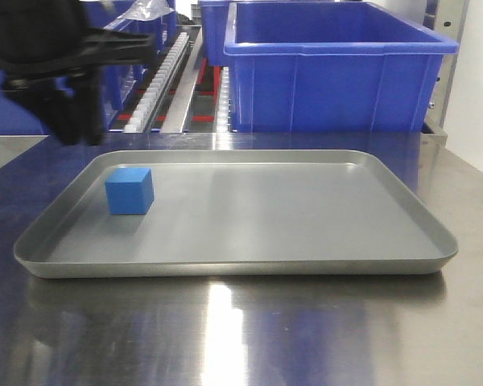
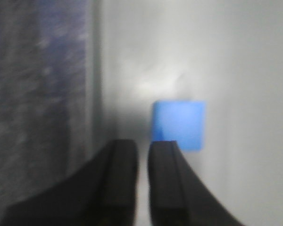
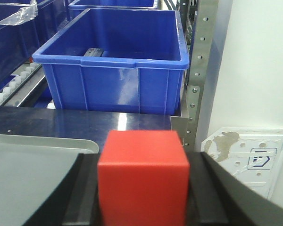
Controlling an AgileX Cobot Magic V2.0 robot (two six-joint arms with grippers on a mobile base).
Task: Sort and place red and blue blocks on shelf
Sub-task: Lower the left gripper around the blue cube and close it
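The blue block [image 1: 130, 191] rests on the left part of the grey tray [image 1: 306, 257]. In the blurred left wrist view the blue block [image 2: 179, 125] lies just beyond and right of my left gripper [image 2: 142, 150], whose black fingers stand almost together with nothing between them. From the front, the left gripper [image 1: 64, 88] is a dark blur above the tray's far left corner. My right gripper [image 3: 142, 162] is shut on the red block [image 3: 142, 174], held nearer me than the tray's far right corner, facing the shelf. The shelf's roller tracks [image 1: 165, 76] and steel upright [image 3: 200, 70] stand behind the table.
A large blue bin [image 1: 330, 68] sits on the shelf straight behind the tray; the same bin [image 3: 113, 66] fills the upper middle of the right wrist view. More blue bins stand to the left. A white wall lies right of the upright.
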